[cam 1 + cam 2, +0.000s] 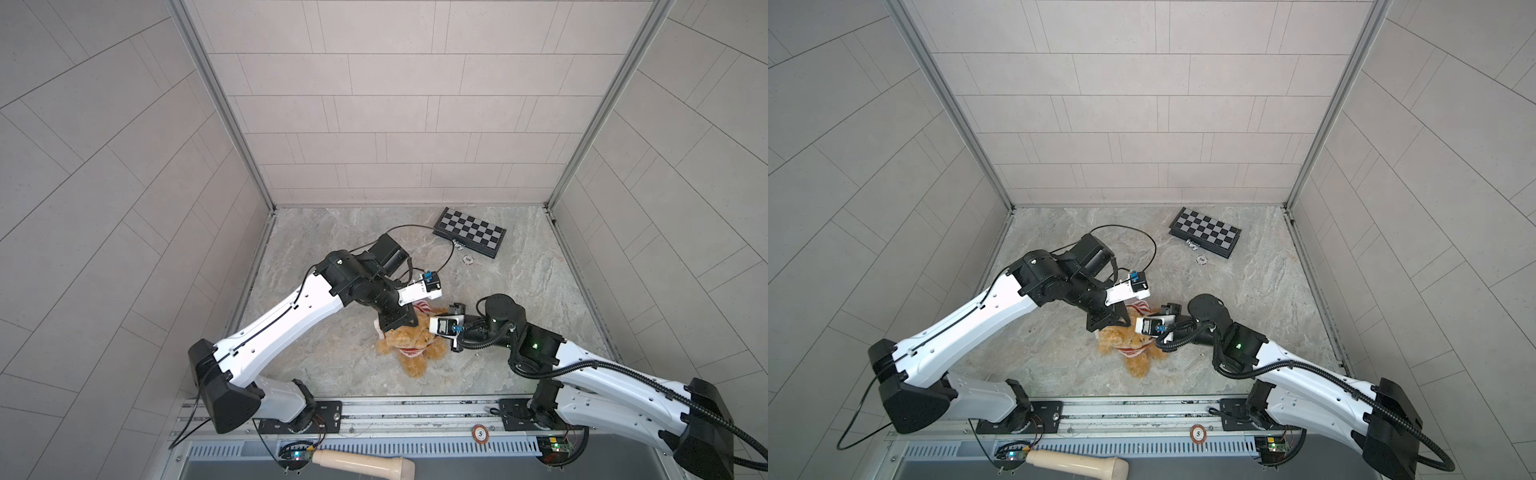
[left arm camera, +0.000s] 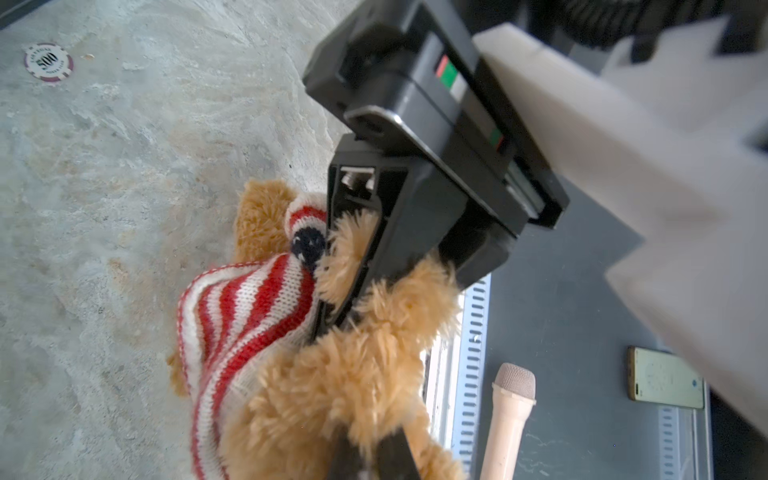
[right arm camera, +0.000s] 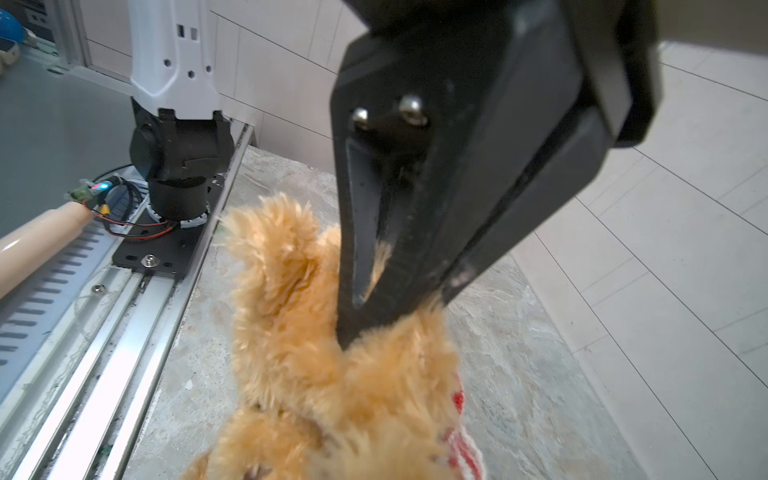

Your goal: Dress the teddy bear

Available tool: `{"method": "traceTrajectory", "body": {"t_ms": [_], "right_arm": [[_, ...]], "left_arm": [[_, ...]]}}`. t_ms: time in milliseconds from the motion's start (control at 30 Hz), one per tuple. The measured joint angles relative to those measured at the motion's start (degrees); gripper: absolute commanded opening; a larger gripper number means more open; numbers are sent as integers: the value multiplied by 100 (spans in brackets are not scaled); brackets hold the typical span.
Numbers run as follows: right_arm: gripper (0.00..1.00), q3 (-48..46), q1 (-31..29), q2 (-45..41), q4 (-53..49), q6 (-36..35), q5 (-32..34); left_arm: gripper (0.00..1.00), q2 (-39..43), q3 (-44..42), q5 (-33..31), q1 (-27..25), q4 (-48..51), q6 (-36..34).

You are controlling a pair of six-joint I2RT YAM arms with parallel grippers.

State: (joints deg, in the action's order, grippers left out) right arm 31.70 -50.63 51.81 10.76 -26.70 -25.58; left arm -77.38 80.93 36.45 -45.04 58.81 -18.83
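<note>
Your right hand (image 2: 332, 322) is clamped on the teddy bear (image 1: 409, 343) by its fur, probably anchoring it near the middle of the front edge of the counter (image 1: 519, 291) while the sweater (image 2: 245, 316) gets tugged. Left hand (image 2: 372, 434) sits narrow; can't tell if it's gripping.

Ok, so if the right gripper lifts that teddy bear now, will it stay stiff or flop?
Likely floppy: the teddy bear sprawls limp, limbs splayed. Probably light, being plush. The right gripper seems to pinch mostly fur, so it may slip.
</note>
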Motion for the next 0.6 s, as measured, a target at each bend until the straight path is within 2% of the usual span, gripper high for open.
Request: {"method": "traceTrajectory", "body": {"t_ms": [33,67,100,133,167,233,333,467,600], "right_arm": [[0,-28,48,-9,35,59,70],[0,-33,118,-2,52,146,83],[0,-33,234,28,120,286,70],[0,-33,409,76,225,479,33],[0,-33,570,131,323,667,-9],[0,-76,953,275,745,1200,-125],[0,-299,1453,409,1613,1989,-271],[0,-345,1631,575,2236,2555,-380],[0,-372,1628,595,2658,2789,-533]], "left_arm": [[80,219,-339,160,238,-463,291],[93,428,-656,321,503,-879,614],[96,752,-1130,452,938,-1497,1104],[95,1102,-1637,557,1467,-2142,1661],[88,1316,-1956,597,1829,-2540,2035],[56,1657,-2538,501,2557,-3222,2962],[34,1794,-3158,433,2717,-4037,3995],[28,1777,-3877,431,2540,-5018,5154],[22,1576,-4022,444,2297,-5775,5952]]}}
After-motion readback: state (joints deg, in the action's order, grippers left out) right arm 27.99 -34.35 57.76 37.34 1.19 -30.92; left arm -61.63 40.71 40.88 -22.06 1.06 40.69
